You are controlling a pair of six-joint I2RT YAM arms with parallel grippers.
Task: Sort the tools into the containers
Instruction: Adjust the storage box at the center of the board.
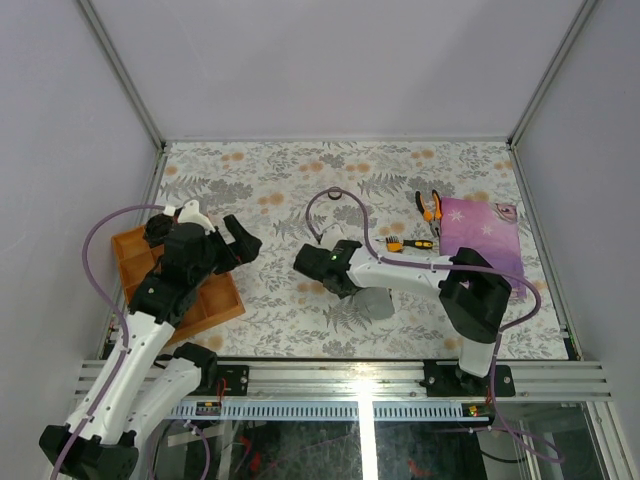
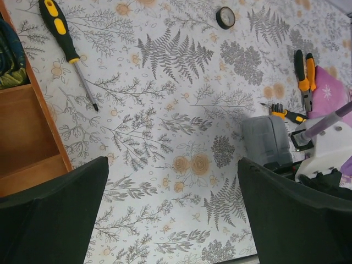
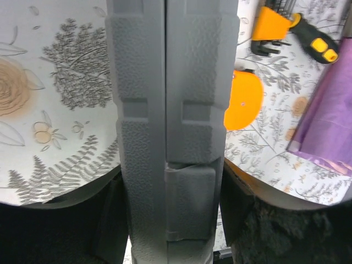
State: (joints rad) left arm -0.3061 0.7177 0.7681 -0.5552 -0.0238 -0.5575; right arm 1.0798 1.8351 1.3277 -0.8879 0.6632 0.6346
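Grey plastic case [image 3: 175,110] clamped in the right gripper [image 3: 173,220], left gripper [image 2: 173,214] spread wide and empty left of the case, pliers [image 2: 304,74] beyond the case.

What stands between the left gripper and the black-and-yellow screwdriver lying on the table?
Nothing visible. In the left wrist view the open left gripper hovers over bare flowered table, and the screwdriver lies toward the upper left of that view, beside the orange tray but apart from its wall.

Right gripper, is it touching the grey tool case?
Touching. The right wrist view shows the grey tool case clamped between the dark fingers of the right gripper, both pressed against its sides with no gap.
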